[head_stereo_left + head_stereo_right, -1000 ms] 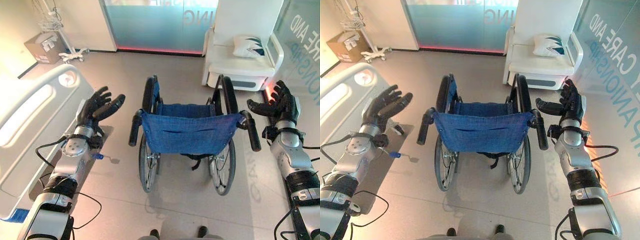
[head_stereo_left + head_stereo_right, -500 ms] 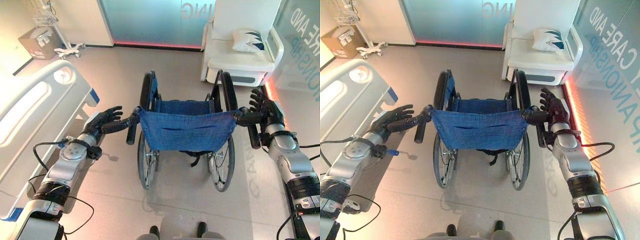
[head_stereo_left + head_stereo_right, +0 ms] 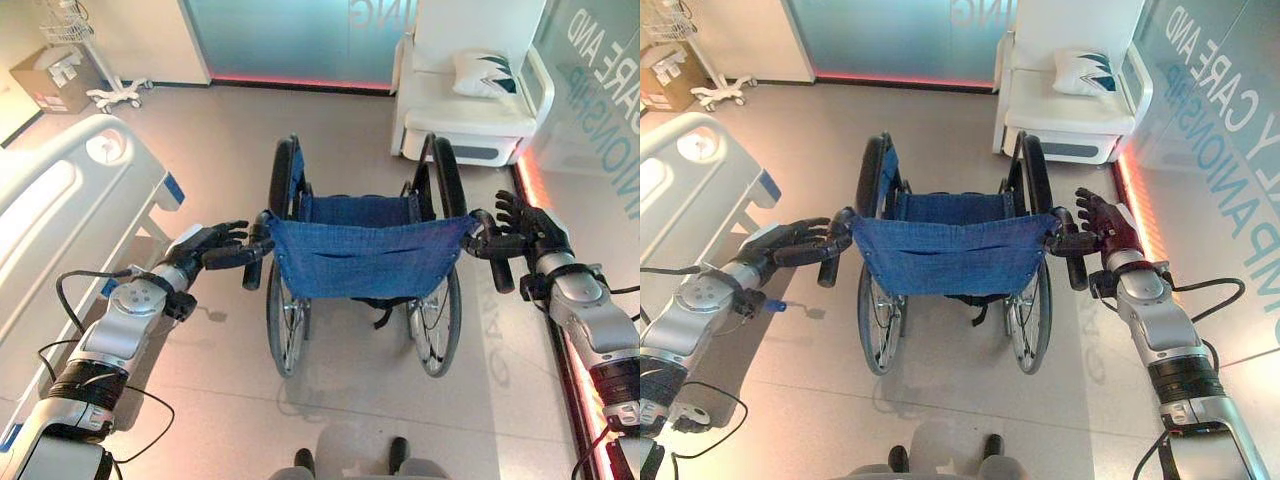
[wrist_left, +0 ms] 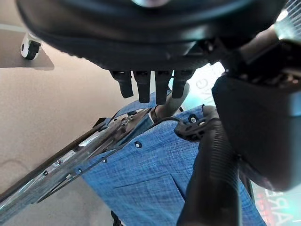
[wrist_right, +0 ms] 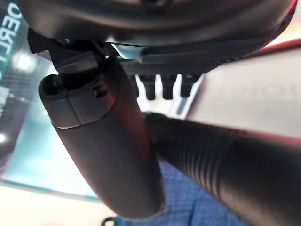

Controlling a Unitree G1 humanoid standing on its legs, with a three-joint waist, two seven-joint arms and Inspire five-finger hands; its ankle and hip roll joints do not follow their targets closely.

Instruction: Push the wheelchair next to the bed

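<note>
Blue cloth-backed wheelchair (image 3: 360, 262), left hand (image 3: 205, 250) and right hand (image 3: 525, 233) at its black handles (fingers straight, spread), white bed (image 3: 60, 215) beside.

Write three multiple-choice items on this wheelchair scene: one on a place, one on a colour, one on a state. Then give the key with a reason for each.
1. On which side of the wheelchair is the bed?
A. the robot's left
B. the robot's right
C. straight beyond it

2. What colour is the wheelchair's fabric backrest?
A. red
B. blue
C. green

3. Where are the two hands?
A. both resting on the bed
B. both hanging far from the chair
C. each at one push handle

Key: 1 A, the bed lies along the left side of the eye views. 2 B, the cloth is blue. 3 C, the left hand is at the left push handle and the right hand at the right push handle.
</note>
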